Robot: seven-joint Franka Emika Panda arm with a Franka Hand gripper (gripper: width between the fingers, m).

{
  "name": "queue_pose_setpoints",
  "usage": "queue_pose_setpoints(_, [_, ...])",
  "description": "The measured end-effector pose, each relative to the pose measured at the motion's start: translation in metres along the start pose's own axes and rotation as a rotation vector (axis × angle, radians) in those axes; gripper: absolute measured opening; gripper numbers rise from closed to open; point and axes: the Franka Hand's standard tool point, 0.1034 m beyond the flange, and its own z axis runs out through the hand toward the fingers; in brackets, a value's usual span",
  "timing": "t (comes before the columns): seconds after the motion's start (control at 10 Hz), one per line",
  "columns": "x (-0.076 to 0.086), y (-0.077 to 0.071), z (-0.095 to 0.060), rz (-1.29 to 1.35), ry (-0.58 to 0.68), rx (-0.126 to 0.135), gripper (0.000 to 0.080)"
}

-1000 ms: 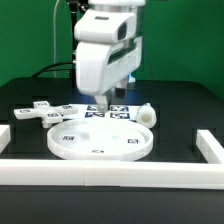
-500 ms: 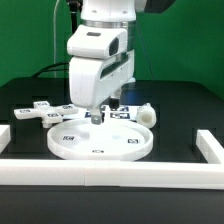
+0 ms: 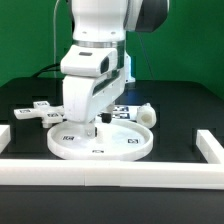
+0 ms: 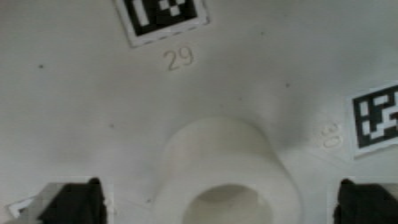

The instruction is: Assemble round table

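The large rimmed round disc (image 3: pixel 110 143) lies flat on the black table in the exterior view. My gripper (image 3: pixel 85 127) is low over the disc's middle on the exterior view's left side. It is open and holds nothing. In the wrist view the disc's surface (image 4: pixel 107 110) fills the frame, with a raised socket (image 4: pixel 228 170) lying between my two dark fingertips (image 4: pixel 71 200); my gripper (image 4: pixel 222 203) is open around it. The short cylindrical leg (image 3: pixel 148 115) lies behind the disc on the exterior view's right. The cross-shaped base piece (image 3: pixel 35 111) lies at the exterior view's left.
Long white border rails run along the front (image 3: pixel 110 172) and at both sides (image 3: pixel 209 147). The marker board (image 3: pixel 122 110) lies behind the disc, partly hidden by my arm.
My gripper has moved toward the exterior view's left and come down close over the disc. The parts have not moved.
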Motion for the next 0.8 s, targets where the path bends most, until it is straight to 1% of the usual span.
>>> queue_pose_setpoints(0.1, [-0.0005,-0.0007,0.0055,0.002,0.003,-0.002,0.0649])
queue_pose_setpoints(0.3, [0.0021,-0.0009,0.0063,-0.002,0.003,-0.001,0.0649])
queue_pose_setpoints(0.5, [0.005,0.0005,0.0047,-0.006,0.003,-0.002,0.0401])
queue_pose_setpoints(0.8, [0.0046,0.0006,0.0049,-0.005,0.003,-0.002,0.0406])
